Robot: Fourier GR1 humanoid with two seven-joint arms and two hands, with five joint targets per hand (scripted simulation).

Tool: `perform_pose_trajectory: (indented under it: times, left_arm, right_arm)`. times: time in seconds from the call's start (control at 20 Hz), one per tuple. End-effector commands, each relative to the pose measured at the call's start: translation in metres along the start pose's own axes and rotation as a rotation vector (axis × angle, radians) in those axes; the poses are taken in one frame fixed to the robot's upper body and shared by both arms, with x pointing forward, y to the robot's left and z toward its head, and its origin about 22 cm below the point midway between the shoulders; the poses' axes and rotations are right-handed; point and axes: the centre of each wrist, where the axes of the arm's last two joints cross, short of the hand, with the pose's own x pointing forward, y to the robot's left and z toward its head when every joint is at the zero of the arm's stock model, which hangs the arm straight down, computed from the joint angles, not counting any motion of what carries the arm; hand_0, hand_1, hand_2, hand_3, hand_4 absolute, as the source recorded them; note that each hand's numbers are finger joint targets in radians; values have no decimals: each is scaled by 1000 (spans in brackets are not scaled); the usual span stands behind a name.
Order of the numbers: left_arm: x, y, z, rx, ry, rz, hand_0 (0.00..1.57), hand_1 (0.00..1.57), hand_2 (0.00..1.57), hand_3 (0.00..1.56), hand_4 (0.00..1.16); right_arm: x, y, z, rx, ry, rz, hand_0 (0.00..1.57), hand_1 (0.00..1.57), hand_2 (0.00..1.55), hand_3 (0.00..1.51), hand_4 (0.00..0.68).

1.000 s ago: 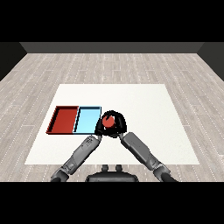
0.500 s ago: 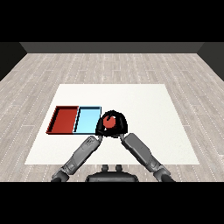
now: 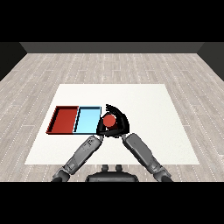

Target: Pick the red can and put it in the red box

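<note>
Left robot hand (image 3: pixel 119 124) curls closed round the red can (image 3: pixel 109 120) (just beside the light blue tray (image 3: pixel 87 120)).

One red can (image 3: pixel 109 120), one red tray (image 3: pixel 64 120), one light blue tray (image 3: pixel 87 119).

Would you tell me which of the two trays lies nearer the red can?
The light blue tray: it lies right beside the red can, while the red tray sits beyond it, farther left.
</note>
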Motion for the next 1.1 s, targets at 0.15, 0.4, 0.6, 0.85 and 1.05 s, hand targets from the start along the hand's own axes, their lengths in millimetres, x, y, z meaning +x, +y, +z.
perform_pose_trajectory:
  times: [0.15, 0.4, 0.6, 0.85, 1.05]
  left_arm:
    - [6, -4, -8, 3, -23, -25, 1571, 1571, 1571, 1476, 1153]
    - [-5, 10, -4, 14, 8, -22, 1571, 1571, 1571, 1479, 1145]
    - [-10, 32, -9, 28, 28, 22, 1571, 1571, 1571, 1486, 1135]
    - [-29, 36, 12, 62, 14, -14, 1571, 1571, 1554, 1453, 1117]
    - [-3, 49, 3, 74, -9, -47, 1571, 1571, 1571, 1462, 1130]
  right_arm:
    - [5, -7, -10, -8, -19, 45, 0, 0, 0, 0, 0]
    - [21, -24, -5, -41, -51, 93, 0, 0, 0, 0, 0]
    - [52, -33, -22, -96, -138, 88, 0, 0, 0, 0, 0]
    - [96, -61, -12, -157, -224, 146, 0, 0, 0, 0, 0]
    - [96, -98, 15, -243, -179, 123, 0, 0, 0, 0, 0]
